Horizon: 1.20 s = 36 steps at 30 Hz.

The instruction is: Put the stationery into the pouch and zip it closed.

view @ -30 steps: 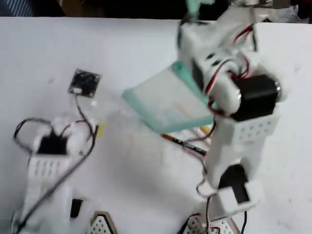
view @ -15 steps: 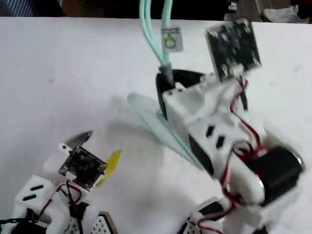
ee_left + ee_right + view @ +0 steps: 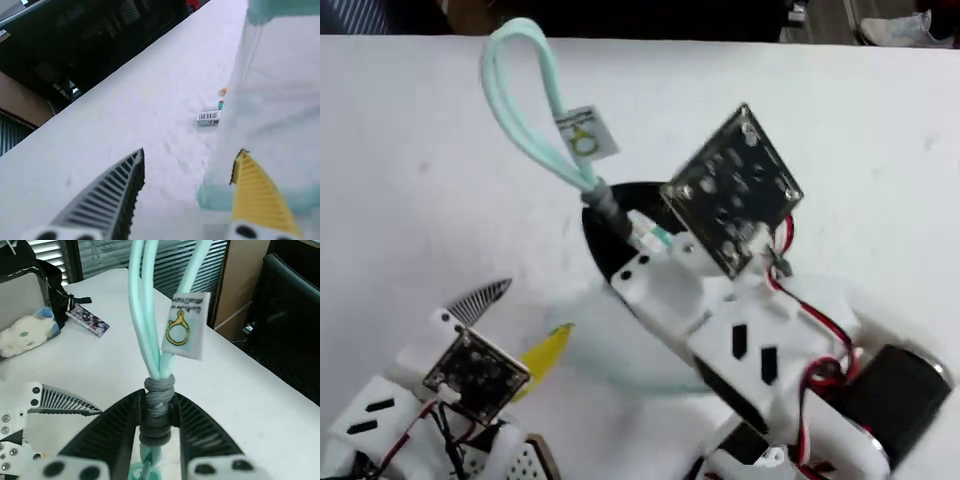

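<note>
Pouch: the translucent mint pouch (image 3: 582, 345) hangs above the white worktop (image 3: 420, 150), mostly under the right arm.
Strap: a mint cord loop (image 3: 142, 315) rises from a grey collar (image 3: 159, 405) and leans toward the table's far left corner in the high view.
Right pincer: the right pincer (image 3: 159, 400) is narrow, clamped on that collar.
Left pincer: the left pincer (image 3: 190, 155) is wide, nothing between its fingers, the yellow finger just beside the pouch's edge.
Writing: the tag (image 3: 186, 325) on the strap bears a yellow clasp drawing; its print is too small to read. A small barcoded eraser (image 3: 208, 118) lies near the pouch.
Change: half a second ago the strap pointed straight away from the arms; it has swung left, and the pouch has turned to show more of its broad face.
</note>
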Each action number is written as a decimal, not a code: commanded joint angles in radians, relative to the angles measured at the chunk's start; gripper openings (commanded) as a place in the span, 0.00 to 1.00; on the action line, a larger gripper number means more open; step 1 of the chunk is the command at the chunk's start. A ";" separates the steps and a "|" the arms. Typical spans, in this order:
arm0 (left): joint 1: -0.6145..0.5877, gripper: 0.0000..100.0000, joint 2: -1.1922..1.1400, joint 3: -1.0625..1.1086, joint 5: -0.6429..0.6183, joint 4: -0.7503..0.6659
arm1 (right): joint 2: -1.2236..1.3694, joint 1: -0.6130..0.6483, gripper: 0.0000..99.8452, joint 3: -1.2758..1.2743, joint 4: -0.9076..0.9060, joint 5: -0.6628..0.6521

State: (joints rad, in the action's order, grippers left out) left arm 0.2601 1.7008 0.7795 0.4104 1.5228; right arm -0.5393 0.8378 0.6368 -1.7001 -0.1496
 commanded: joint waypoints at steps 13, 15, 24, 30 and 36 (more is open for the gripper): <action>0.142 0.30 0.008 -0.048 0.005 0.031 | -0.177 0.058 0.02 -0.308 -0.005 0.071; 0.154 0.30 0.008 -0.048 0.003 0.044 | -0.177 0.056 0.02 -0.313 0.010 0.071; 0.153 0.30 0.008 -0.048 0.005 0.087 | -0.188 0.016 0.02 -0.301 0.010 0.071; 0.156 0.30 0.008 -0.041 0.002 0.086 | -0.176 -0.102 0.02 -0.249 0.079 0.072; 0.157 0.30 0.008 -0.040 0.002 0.086 | -0.053 -0.226 0.02 -0.244 0.183 0.078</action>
State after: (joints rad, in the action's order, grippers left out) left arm 0.4043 1.7008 0.7795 0.4104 1.6057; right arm -0.6636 0.6582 0.3621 -1.5696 -0.0836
